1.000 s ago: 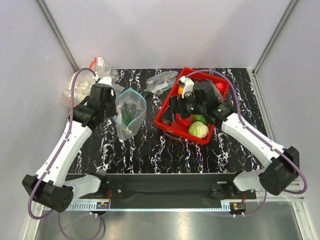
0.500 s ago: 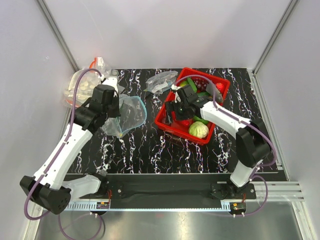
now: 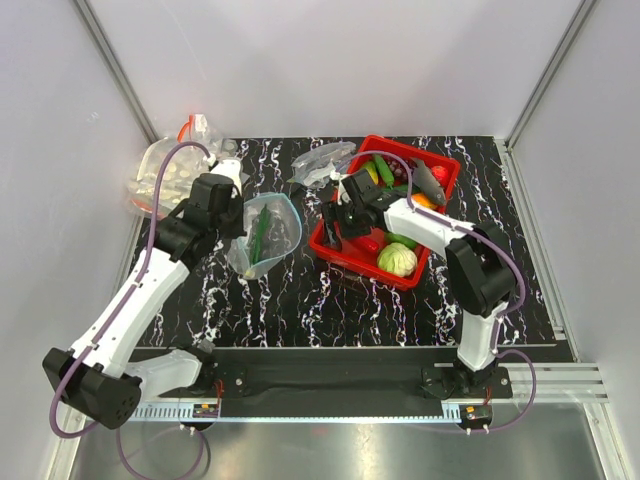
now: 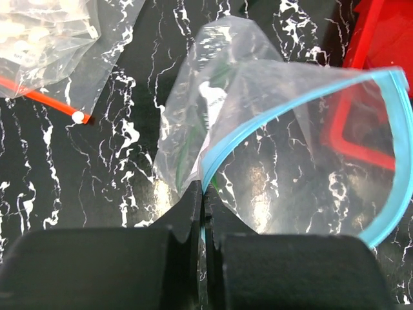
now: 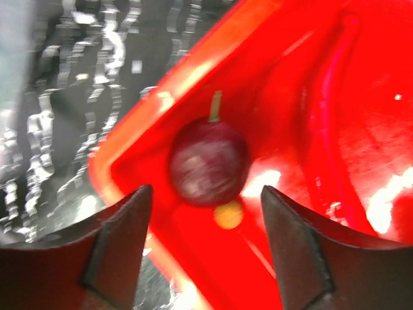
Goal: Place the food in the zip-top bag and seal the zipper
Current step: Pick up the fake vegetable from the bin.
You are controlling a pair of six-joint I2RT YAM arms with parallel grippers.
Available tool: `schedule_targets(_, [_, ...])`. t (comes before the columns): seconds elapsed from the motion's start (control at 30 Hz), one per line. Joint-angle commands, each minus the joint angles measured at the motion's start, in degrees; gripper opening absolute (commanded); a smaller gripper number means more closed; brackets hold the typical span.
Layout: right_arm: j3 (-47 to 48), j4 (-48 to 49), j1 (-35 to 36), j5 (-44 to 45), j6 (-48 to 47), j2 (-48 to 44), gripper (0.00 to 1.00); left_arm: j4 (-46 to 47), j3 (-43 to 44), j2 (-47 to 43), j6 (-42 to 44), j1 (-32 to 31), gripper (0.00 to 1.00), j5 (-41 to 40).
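While left gripper (image 4: 204, 216) pinches shut on the zipper (image 4: 303, 90) of the zip-top bag (image 3: 268, 228) near the left edge | right gripper (image 5: 205, 223) wide open, holding nothing, over a dark red fruit (image 5: 208, 160) in red basket (image 5: 129, 161)

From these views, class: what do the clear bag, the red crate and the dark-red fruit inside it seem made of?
Zip-top bag: thin clear plastic film, glossy; it creases and the table shows through. Red crate: rigid moulded plastic, bright highlights. Dark-red fruit: likely plastic toy, faint sheen; too blurred for certainty.
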Motion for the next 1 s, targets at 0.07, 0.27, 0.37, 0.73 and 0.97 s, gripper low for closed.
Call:
schedule_targets(0.07, [1.62, -1.24, 0.08, 7.85, -1.59, 4.45, 0.69, 4.38, -1.48, -1.01, -0.25, -0.54, 0.01, 2.53])
schedule_targets(0.27, [0.57, -0.01, 0.0, 9.01, -0.54, 3.4, 0.66, 4.99, -2.35, -1.19, 0.01, -0.54, 0.01, 3.14])
schedule_targets(0.37, [1.44, -1.24, 0.08, 9.35, -1.42, 5.07, 0.46, 5.43, -2.88, -1.45, 0.01, -0.54, 0.01, 3.93])
schedule_targets(0.73, [-3.91, -0.19, 0.08, 12.87, -1.94, -11.44, 0.34, -0.19, 3.09, 3.55, -0.34, -1.94, 0.0, 8.33])
schedule_targets(0.97, [-10.06, 6.58, 5.34, 10.76, -4.66, -26.74, 0.35, -5.27, 9.32, 7.86, -2.36, -1.94, 0.0, 8.33])
